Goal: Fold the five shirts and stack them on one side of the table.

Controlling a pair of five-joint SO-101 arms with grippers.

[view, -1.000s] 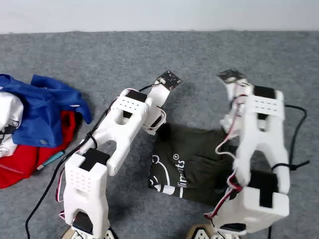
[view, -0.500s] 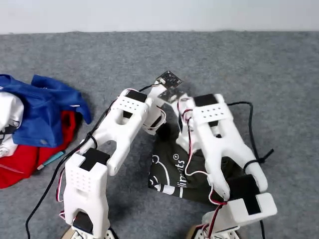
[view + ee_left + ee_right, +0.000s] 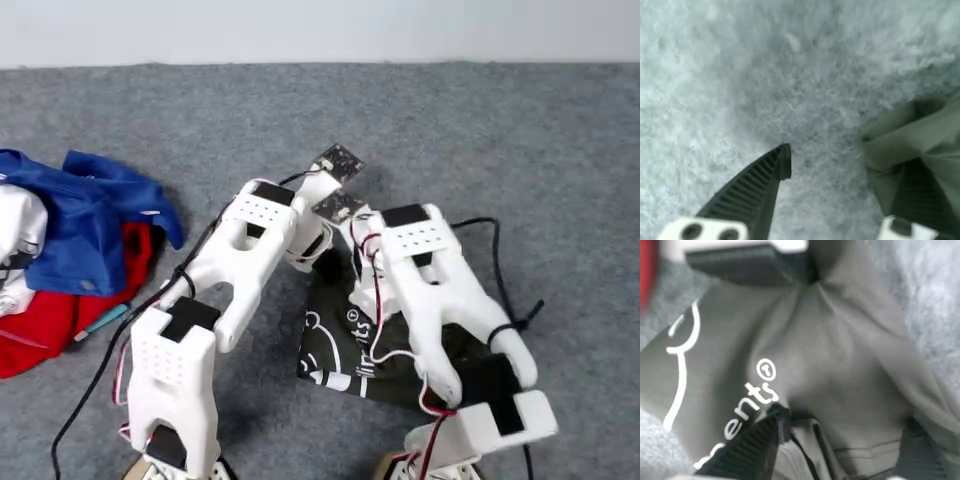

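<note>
A dark green shirt [image 3: 335,345] with white print lies loosely folded on the grey carpet in front of both arm bases. My left gripper [image 3: 845,165] stands open at the shirt's far left corner [image 3: 920,130]; the fabric edge drapes over one finger while the other finger [image 3: 770,175] rests on bare carpet. In the high view that left gripper [image 3: 312,245] sits just left of my right gripper [image 3: 355,262]. The right gripper [image 3: 845,422] is open and low over the shirt [image 3: 830,350], with a ridge of cloth between its fingers.
A heap of shirts lies at the table's left edge: blue [image 3: 80,220] on top, red [image 3: 50,320] beneath, white [image 3: 15,235] at the rim. A teal pen [image 3: 100,322] lies on the red one. Bare carpet spreads at the back and right.
My right arm has swung left from the shirt's far right corner across the shirt, ending beside the left gripper. The left arm has kept still.
</note>
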